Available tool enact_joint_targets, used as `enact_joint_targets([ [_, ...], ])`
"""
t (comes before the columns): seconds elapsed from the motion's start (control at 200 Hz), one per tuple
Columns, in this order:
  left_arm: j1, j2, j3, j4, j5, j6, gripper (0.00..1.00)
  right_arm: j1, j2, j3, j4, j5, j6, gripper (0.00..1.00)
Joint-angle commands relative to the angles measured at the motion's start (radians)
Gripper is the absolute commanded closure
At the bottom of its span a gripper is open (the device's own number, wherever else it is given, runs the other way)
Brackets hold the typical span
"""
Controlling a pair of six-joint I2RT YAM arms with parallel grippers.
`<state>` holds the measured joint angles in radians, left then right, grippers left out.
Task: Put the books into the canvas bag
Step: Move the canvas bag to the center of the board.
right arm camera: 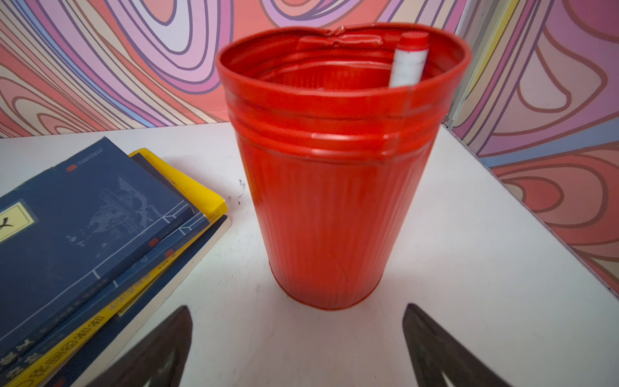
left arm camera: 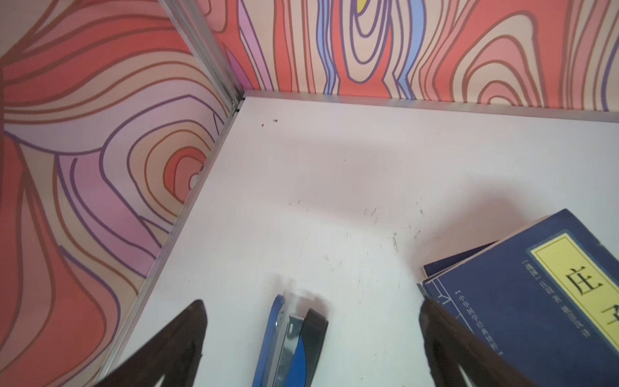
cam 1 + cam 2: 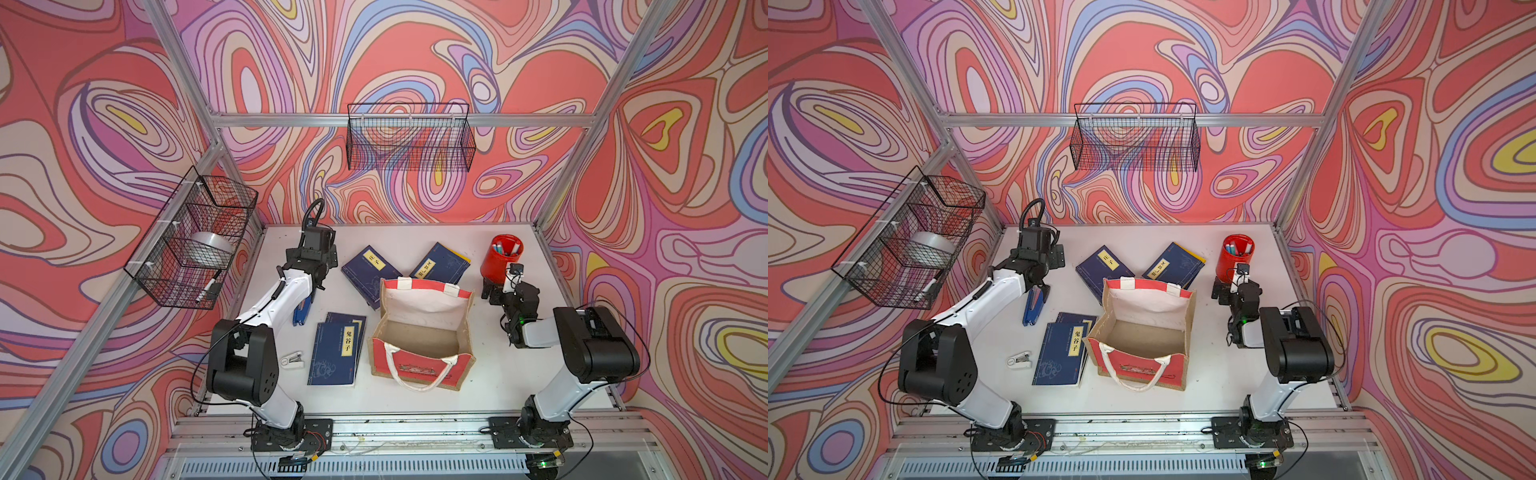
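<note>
We saw the left end effector (image 2: 311, 306) and right end effector (image 1: 298, 310) wide open and empty, books (image 2: 536, 301) beside each, the empty canvas bag (image 3: 415, 368) between them; the first grasp, we judged, required descending onto a book's edge.

Books (image 3: 337, 351) beside and behind canvas bag (image 3: 457, 365)
</note>
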<state>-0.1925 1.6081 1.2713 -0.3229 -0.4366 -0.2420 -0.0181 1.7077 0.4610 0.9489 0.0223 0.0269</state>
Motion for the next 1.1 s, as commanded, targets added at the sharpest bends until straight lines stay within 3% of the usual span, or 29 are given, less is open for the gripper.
enact_joint_targets([
  [0.0, -0.021, 0.013, 0.091, -0.393, 0.060, -0.163, 0.00, 0.006, 0.004, 0.014, -0.010, -0.006, -0.007, 0.02],
  [0.135, -0.033, -0.042, 0.090, -0.530, 0.110, -0.245, 0.00, 0.007, 0.002, 0.013, -0.006, -0.004, -0.007, 0.03],
  [0.265, -0.033, -0.164, -0.040, -0.536, 0.201, -0.281, 0.00, 0.013, -0.035, 0.010, -0.026, 0.032, -0.002, 0.03],
  [0.376, -0.033, -0.269, -0.152, -0.513, 0.291, -0.315, 0.00, 0.022, -0.138, 0.086, -0.238, 0.074, -0.002, 0.02],
  [0.526, -0.033, -0.385, -0.297, -0.486, 0.401, -0.384, 0.00, 0.047, -0.277, 0.297, -0.718, 0.112, 0.049, 0.01],
  [0.631, -0.033, -0.458, -0.398, -0.433, 0.451, -0.442, 0.00, 0.105, -0.360, 0.389, -0.910, 0.164, 0.013, 0.02],
  [0.831, -0.022, -0.563, -0.535, -0.311, 0.466, -0.490, 0.00, 0.155, -0.473, 0.557, -1.140, -0.007, 0.038, 0.02],
  [1.097, 0.112, -0.522, -0.646, -0.160, 0.652, -0.512, 0.00, 0.313, -0.504, 0.720, -1.340, -0.053, 0.004, 0.01],
])
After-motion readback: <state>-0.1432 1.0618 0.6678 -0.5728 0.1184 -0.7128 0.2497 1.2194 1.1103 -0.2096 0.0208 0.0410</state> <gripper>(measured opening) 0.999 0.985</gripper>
